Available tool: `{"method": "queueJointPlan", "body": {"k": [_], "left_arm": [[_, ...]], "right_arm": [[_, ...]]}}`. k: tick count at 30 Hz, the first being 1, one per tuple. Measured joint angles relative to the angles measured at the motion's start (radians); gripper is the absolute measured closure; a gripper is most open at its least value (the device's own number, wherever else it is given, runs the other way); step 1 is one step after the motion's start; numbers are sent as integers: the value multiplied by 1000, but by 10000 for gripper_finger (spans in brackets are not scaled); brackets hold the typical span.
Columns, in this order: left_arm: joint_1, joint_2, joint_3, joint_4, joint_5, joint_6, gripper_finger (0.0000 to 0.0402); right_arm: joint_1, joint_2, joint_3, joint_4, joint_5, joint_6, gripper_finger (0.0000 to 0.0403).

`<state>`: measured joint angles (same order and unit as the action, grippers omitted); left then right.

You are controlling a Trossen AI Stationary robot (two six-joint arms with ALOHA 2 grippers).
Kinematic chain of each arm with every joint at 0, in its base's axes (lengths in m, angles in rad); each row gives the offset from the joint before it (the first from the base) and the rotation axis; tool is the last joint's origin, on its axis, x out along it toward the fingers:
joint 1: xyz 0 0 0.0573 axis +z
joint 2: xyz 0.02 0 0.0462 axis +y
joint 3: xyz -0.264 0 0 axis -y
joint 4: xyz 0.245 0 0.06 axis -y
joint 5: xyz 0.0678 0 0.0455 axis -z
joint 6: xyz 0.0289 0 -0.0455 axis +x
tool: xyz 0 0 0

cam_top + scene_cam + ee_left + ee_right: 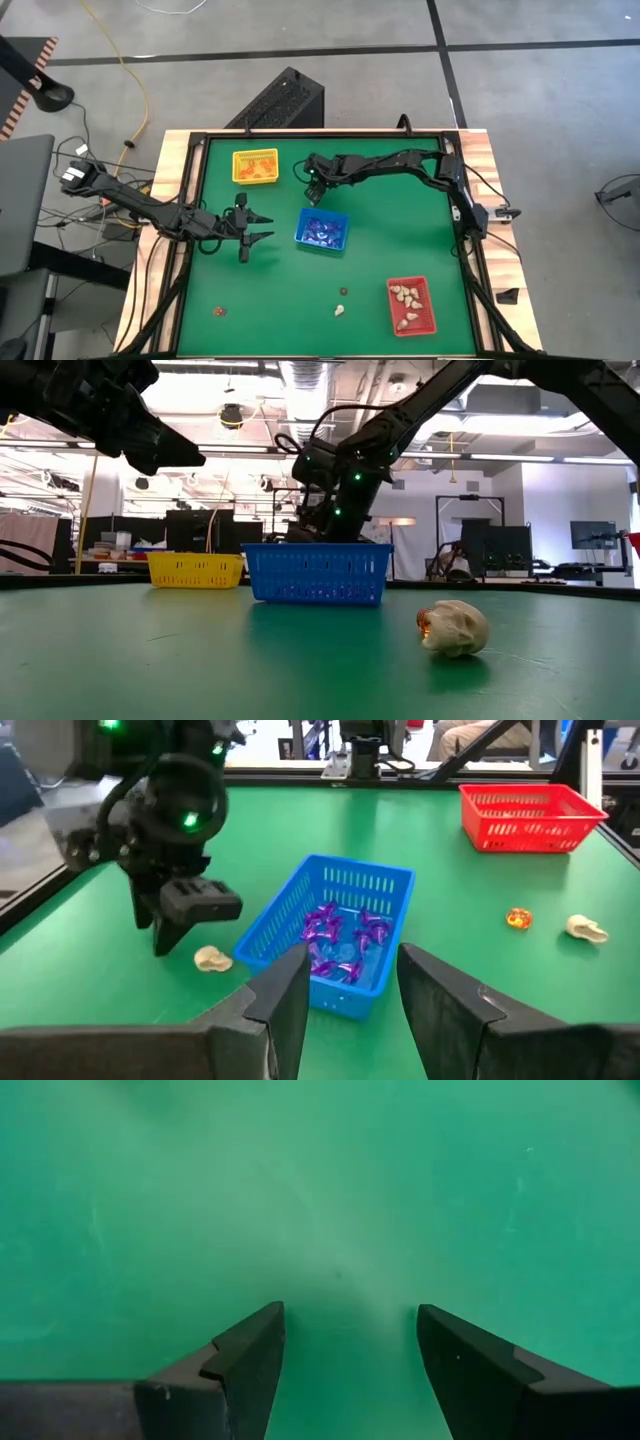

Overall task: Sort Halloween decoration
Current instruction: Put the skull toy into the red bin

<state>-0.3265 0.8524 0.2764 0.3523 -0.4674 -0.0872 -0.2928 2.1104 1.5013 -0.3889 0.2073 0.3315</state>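
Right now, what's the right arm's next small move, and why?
Probably nudge the right end effector over the cream trinket beside the blue tray: it is open, only bare mat shows between its fingers, and the trinket lies just off to its side.

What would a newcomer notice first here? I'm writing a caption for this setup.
Three bright trays on the green table: yellow tray at the far side, blue tray in the middle, red tray near right. The right gripper hangs open beyond the blue tray, beside a cream trinket.
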Motion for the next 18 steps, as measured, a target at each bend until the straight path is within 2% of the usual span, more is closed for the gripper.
{"method": "queueJointPlan", "body": {"k": [8,14,18], "left_arm": [[2,0,0,-5,-8,-4,258],[3,0,0,-5,-9,-4,258],[3,0,0,-4,-3,-7,258]], "right_arm": [[47,-53,3,7,-16,31,143],[102,-44,2,3,-22,110,143],[126,-28,3,19,77,117,143]]}}
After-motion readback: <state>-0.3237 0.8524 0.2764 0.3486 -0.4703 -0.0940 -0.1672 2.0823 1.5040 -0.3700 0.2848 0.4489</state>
